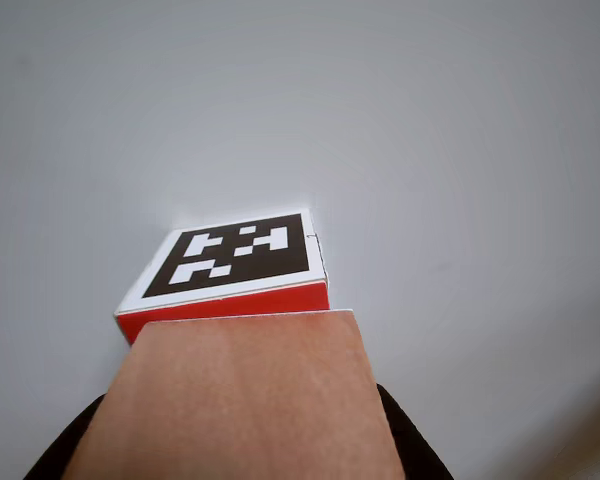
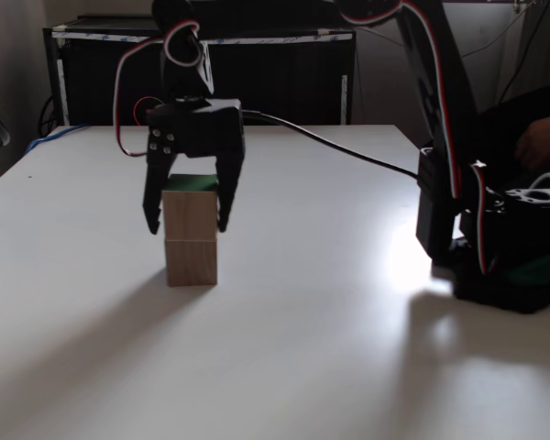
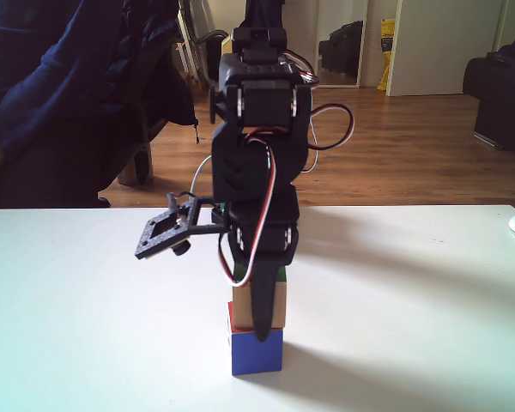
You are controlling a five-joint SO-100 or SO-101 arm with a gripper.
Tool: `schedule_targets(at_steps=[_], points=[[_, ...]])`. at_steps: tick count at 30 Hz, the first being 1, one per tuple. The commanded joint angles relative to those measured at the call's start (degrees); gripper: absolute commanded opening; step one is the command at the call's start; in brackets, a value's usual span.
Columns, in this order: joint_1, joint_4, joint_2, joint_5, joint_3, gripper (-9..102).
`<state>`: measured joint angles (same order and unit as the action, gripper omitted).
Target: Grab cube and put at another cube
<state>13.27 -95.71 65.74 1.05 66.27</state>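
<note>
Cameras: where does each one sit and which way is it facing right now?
Other view: on the gripper, looking down past the released cube at another cube.
A fixed view: table level, side-on; gripper straddles the stacked cubes, base at right.
Another fixed view: table level, end-on; arm fronts the stack.
Both fixed views share the stack.

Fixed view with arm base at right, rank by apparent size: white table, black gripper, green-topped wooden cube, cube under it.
1. white table
2. black gripper
3. green-topped wooden cube and light-brown cube under it: alike, tied
</note>
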Motion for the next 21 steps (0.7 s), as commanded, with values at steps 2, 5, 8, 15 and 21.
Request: schedule_targets(at_steps=[2,5,8,15,21], points=[[-0.4,-1.5,1.1,0.4,-3.5,39],[-0.4,-3.0,1.1,0.6,-5.9,41],[-0.5,-5.0,1.1,1.1,-9.1,42],[-1.6,-7.8,4.1,1.9,-12.3,43],[-3.0,-7.8,11.9,2.1,-8.6,43]])
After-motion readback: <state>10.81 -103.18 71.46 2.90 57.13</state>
